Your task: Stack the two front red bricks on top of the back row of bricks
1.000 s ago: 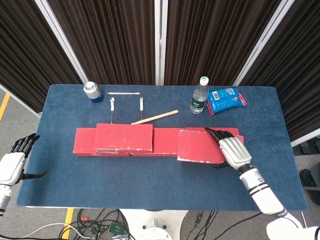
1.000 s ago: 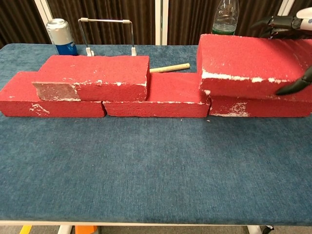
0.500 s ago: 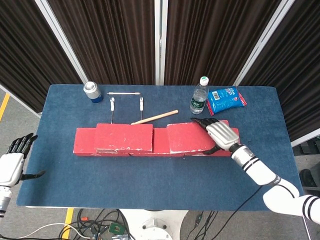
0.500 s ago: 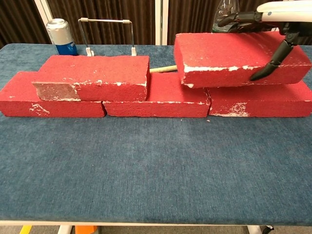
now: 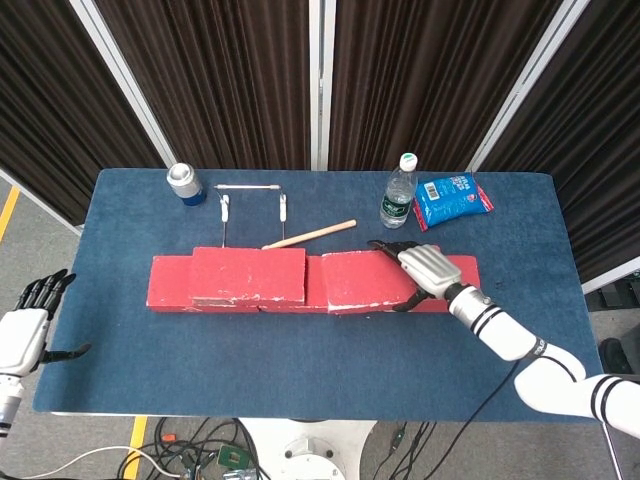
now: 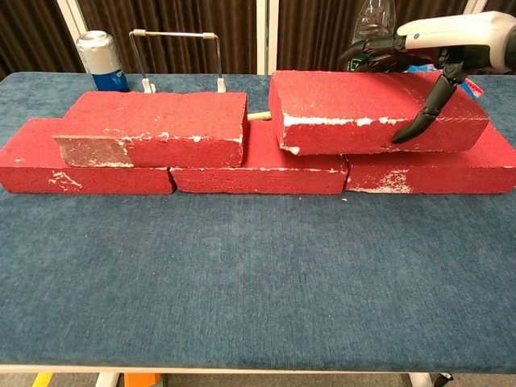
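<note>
Open left hand (image 5: 22, 335), head view only.

Curtained lab, cabled table (image 5: 330, 340)

The right hand (image 5: 424, 268) is showing a silver-white shell over its back and slim black fingers (image 6: 419, 122) tapering to points. Behind its wrist, the white forearm is carrying thin black rings. The left hand (image 5: 22, 330) is wearing the same white back plate and black fingers, on a white wrist.
</note>
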